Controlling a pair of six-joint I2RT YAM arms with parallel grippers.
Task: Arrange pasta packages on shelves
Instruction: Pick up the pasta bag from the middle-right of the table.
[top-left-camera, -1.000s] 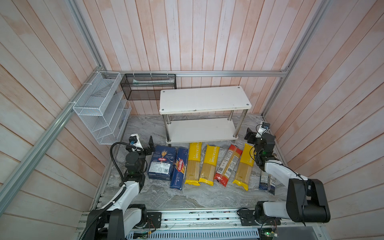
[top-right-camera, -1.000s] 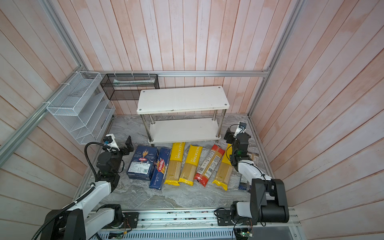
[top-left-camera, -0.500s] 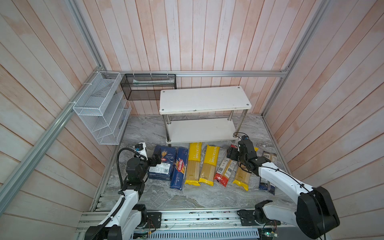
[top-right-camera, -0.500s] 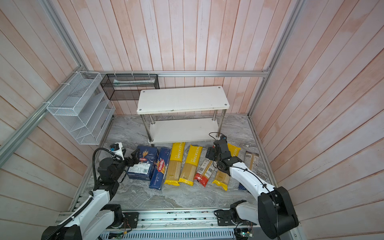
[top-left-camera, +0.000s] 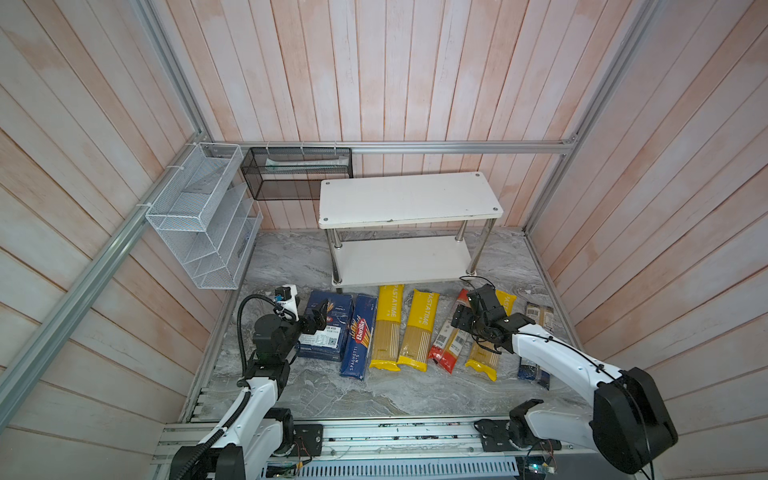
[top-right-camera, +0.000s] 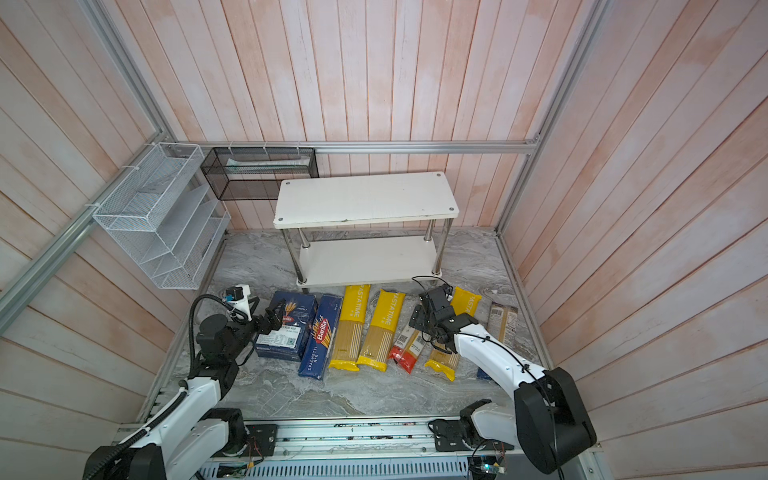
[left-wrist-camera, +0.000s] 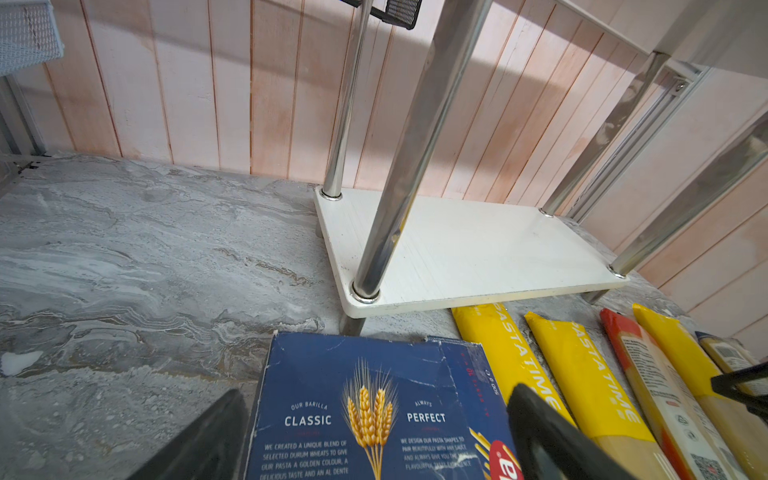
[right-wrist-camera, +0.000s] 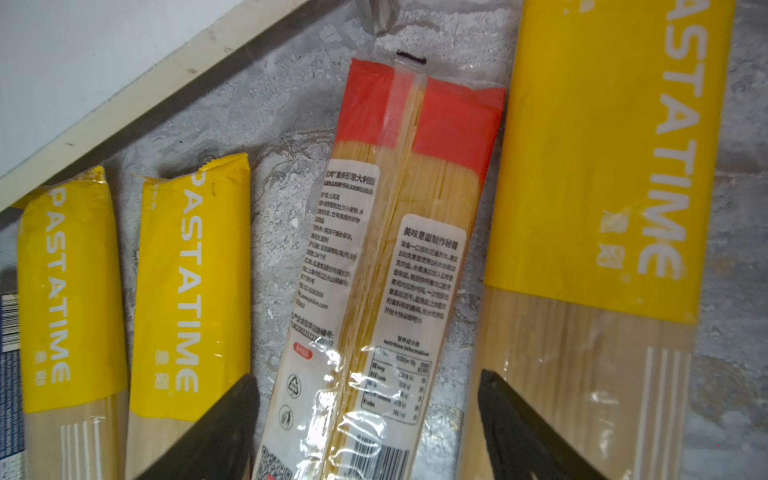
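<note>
Along the front of the shelves (top-left-camera: 409, 199), on the grey marble tabletop (top-left-camera: 291, 257), all 7 packs lie flat in 1 row; both white boards are bare. Row from robot's left to right:
- wide Barilla box (top-left-camera: 328, 332)
- blue Barilla pack (top-left-camera: 358, 338)
- 2 yellow PASTATIME bags (top-left-camera: 388, 328) side by side
- red-ended bag (top-left-camera: 446, 347)
- third yellow bag (top-left-camera: 484, 357), partly under the right arm
- dark-ended clear bag (top-left-camera: 538, 316), nearest the right wall

Right gripper (right-wrist-camera: 365, 376) is low over the red-ended bag, jaws spread wide with 1 finger on each side of it. It is not clamped; contact can't be told. Left gripper (left-wrist-camera: 376, 392) is also spread wide, with its fingers above the wide Barilla box. It grips nothing.

White wire-mesh organizer (top-left-camera: 195, 216) hangs on the left rail, black mesh basket (top-left-camera: 297, 172) on the rail behind.
</note>
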